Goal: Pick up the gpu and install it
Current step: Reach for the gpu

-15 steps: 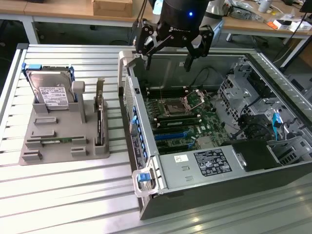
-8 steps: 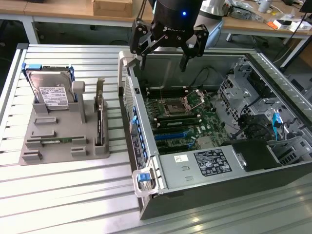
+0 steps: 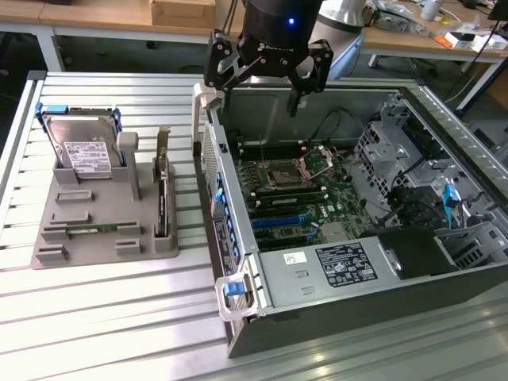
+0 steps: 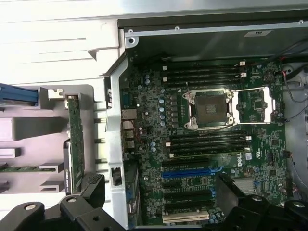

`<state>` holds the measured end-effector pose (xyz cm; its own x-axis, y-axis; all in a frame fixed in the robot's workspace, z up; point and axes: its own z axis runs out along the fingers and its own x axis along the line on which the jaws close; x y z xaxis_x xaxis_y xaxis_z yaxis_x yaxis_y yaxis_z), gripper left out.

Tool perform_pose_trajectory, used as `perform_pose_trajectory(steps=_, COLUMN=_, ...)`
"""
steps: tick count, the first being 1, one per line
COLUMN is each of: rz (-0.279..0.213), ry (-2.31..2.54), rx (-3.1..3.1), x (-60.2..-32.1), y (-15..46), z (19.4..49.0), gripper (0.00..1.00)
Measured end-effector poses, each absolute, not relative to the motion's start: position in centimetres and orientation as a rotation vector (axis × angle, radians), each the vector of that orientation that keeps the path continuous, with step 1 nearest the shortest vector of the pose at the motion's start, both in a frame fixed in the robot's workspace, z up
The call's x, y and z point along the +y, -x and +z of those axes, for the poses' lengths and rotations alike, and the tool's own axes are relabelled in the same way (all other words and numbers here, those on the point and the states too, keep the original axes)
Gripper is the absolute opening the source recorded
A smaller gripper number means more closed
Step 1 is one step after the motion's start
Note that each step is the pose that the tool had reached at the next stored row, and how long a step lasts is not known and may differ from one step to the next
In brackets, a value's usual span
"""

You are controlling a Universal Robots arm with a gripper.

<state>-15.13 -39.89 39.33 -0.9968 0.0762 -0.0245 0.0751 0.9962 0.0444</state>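
The black two-fingered hand (image 3: 258, 91) hangs over the open grey steel computer case (image 3: 238, 262), above the motherboard near the case's left wall. Its fingers are spread wide with nothing between them, so it's empty.

The gpu (image 3: 162, 198), a thin green circuit card with a silver metal end bracket, isn't in the machine yet. It stands upright on its long edge in a slot of the matte grey plastic holder tray (image 3: 95, 202), just outside the case wall on the exterior view's left. Parked on edge like that, its top edge is clear for a pinch from above, I'd say.

In the wrist view it reads as a narrow green strip beside the case wall, close to one black fingertip (image 4: 94, 183).

The same tray props the silver hard drive with its white label (image 3: 79, 151) in blue rails. The long narrow green memory stick (image 3: 91, 230) stands on its long edge in a groove, each part in its own cradle.

Inside the case the glossy green motherboard (image 3: 317, 198) lies face up. There's a square metal processor socket (image 4: 211, 108) and rows of black slots, one blue slot (image 4: 185, 173) among them, all unoccupied as far as I can tell.

Everything rests on the ribbed aluminium surface (image 3: 95, 317), whose slats catch the light.
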Motion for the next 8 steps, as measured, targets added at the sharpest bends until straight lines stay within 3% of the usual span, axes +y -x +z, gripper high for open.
perform_pose_trajectory(steps=8, rz=0.068, ry=-0.118, rx=3.112, x=-39.89, y=15.78, z=39.33, gripper=0.99)
